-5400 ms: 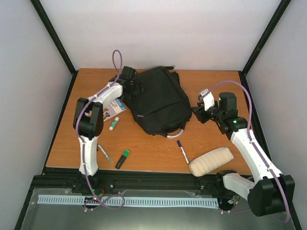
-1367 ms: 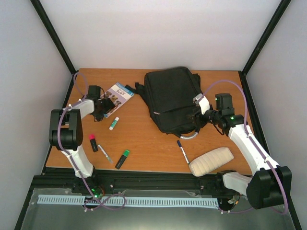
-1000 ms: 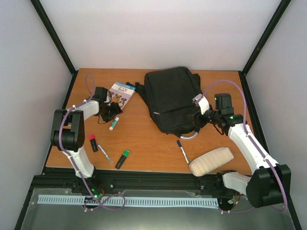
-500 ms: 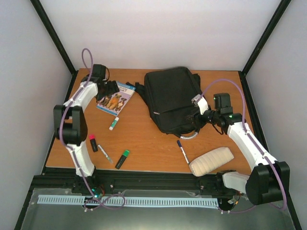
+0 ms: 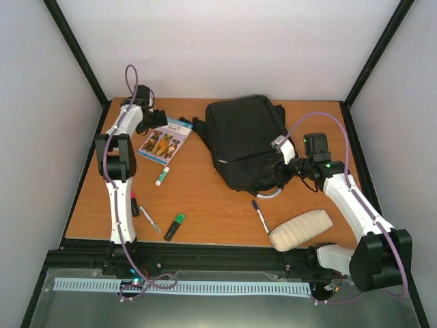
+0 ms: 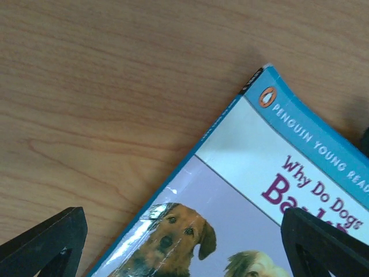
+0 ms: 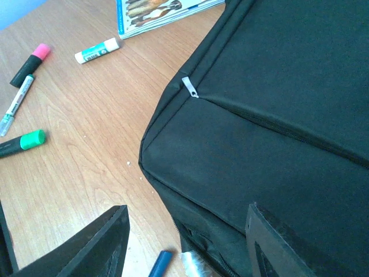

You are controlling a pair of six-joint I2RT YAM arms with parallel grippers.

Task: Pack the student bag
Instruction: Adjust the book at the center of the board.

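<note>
Top external view showed the left arm had swung from the table's (image 5: 205, 198) left side up to its far-left corner over the last second or so. The book (image 5: 164, 140) had slid and turned a little with it, ending just left of the bag (image 5: 242, 140). The left gripper (image 6: 181, 219) sat over the book's far corner with its jaws spread wide and the cover lying flat between them, not gripped. That suggested the book was being lined up for a pickup, not yet lifted. The right gripper (image 7: 187, 208) had barely moved, hovering half open over the bag's near right corner and holding nothing. The bag lay flat at the middle of the table's far side, and what showed of its zip looked closed, so packing seemed hardly begun. Counted: one bag, one book, one glue stick (image 5: 162, 177), one pink marker (image 5: 133, 203), one green marker (image 5: 175, 226), one silver pen (image 5: 150, 220), one blue pen (image 5: 260, 215), one cream pouch (image 5: 300, 229)
</note>
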